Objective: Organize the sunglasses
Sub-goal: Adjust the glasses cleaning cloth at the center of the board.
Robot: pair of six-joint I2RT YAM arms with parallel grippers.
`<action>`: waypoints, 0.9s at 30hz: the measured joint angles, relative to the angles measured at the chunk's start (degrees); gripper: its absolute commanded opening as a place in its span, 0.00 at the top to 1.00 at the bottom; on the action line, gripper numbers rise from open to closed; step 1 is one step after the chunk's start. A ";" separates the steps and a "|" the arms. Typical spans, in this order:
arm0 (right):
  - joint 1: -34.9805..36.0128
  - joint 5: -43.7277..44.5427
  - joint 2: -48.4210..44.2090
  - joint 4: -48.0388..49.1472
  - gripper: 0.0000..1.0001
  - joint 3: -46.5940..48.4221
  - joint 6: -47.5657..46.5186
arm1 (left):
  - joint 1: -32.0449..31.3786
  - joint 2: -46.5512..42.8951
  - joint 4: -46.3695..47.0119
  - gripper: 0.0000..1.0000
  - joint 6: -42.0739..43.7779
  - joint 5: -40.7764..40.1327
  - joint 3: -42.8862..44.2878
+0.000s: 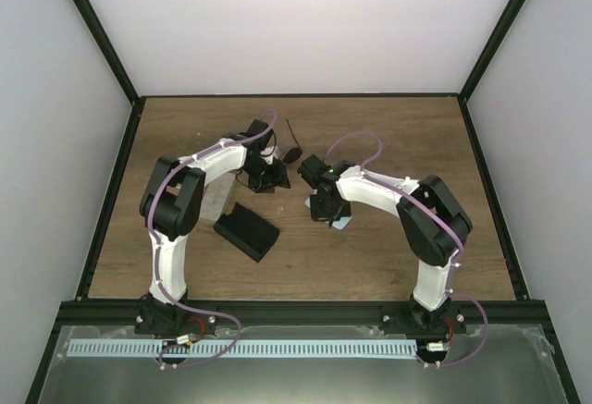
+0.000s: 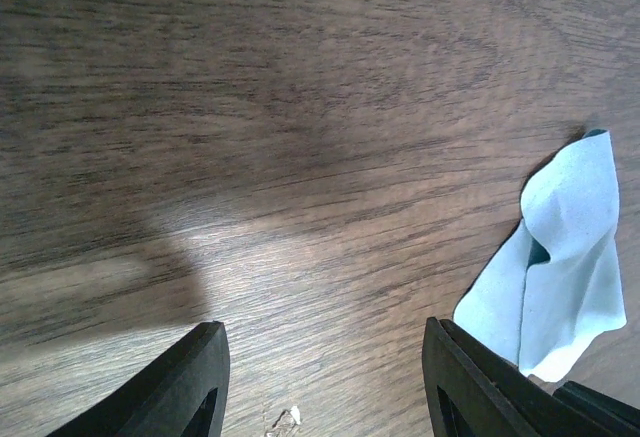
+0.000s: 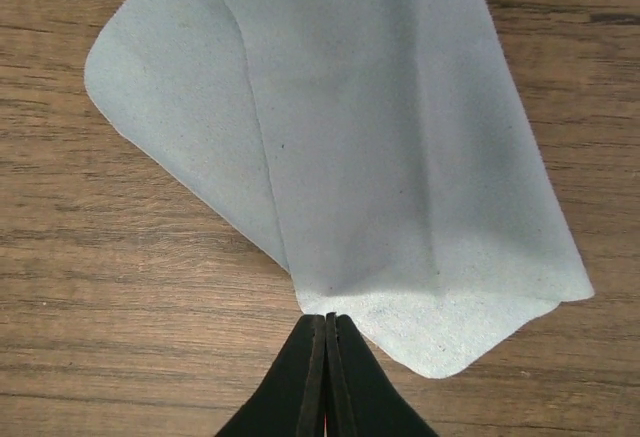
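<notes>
We are looking down past the right gripper point(image 3: 326, 322), whose two fingers are pressing flat together on a fold at the near edge of the light blue cloth point(image 3: 340, 147). The far end of that cloth is running out of the wrist view. The left gripper point(image 2: 322, 347) is holding its fingers well apart over bare wood and gripping nothing, with only their tips showing. To its right a crumpled blue cloth point(image 2: 560, 267) is being cut off by the right finger, and we cannot tell whether it is the same piece.

From above, the left forearm is covering part of a pale glassy shape point(image 1: 216, 202) that we cannot make out. The sunglasses point(image 1: 292, 153) are lying just beyond the left gripper and slightly to its right. We are making out one dark lens and one thin arm of a single pair.

The table point(image 1: 388, 256) is showing brown wood grain, and white walls point(image 1: 296, 25) and black frame posts point(image 1: 97, 30) are closing it in.

The black case point(image 1: 246, 230) is lying on the near side of the left gripper, toward its base. Its inside is too dark for us to read.
</notes>
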 measured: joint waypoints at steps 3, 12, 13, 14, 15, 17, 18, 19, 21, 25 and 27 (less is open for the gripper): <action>0.00 0.02 -0.35 -0.24 0.87 0.00 0.04 | 0.00 0.00 0.24 0.45 0.00 0.15 0.00; 0.00 -0.04 0.09 -0.39 0.74 0.44 0.44 | 0.13 0.00 0.57 0.45 0.04 0.22 -0.28; 0.00 -0.09 0.33 -0.24 0.75 0.55 0.44 | 0.15 0.00 0.57 0.45 0.07 0.22 -0.35; 0.00 -0.09 0.61 -0.13 0.76 0.70 0.44 | 0.26 0.00 0.61 0.45 0.09 0.22 -0.48; 0.00 -0.09 0.98 0.11 0.77 0.81 0.44 | 0.31 -0.02 0.63 0.45 0.11 0.22 -0.63; 0.00 -0.09 1.68 0.26 0.81 0.87 0.33 | 0.50 -0.02 0.57 0.45 0.24 0.22 -0.90; 0.00 -0.11 1.99 0.31 0.82 0.87 0.22 | 0.61 -0.02 0.55 0.45 0.28 0.22 -0.98; 0.00 -0.11 2.34 0.33 0.84 0.87 0.22 | 0.74 -0.02 0.55 0.45 0.35 0.22 -1.07; 0.00 -0.13 2.80 0.35 0.88 0.87 0.07 | 0.92 -0.02 0.55 0.45 0.48 0.22 -1.07; 0.00 -0.24 3.04 0.39 0.99 0.87 -0.20 | 1.18 -0.02 0.57 0.45 0.59 0.26 -1.09; 0.00 -0.26 3.04 0.39 0.99 0.85 -0.11 | 1.22 -0.02 0.61 0.45 0.63 0.37 -1.09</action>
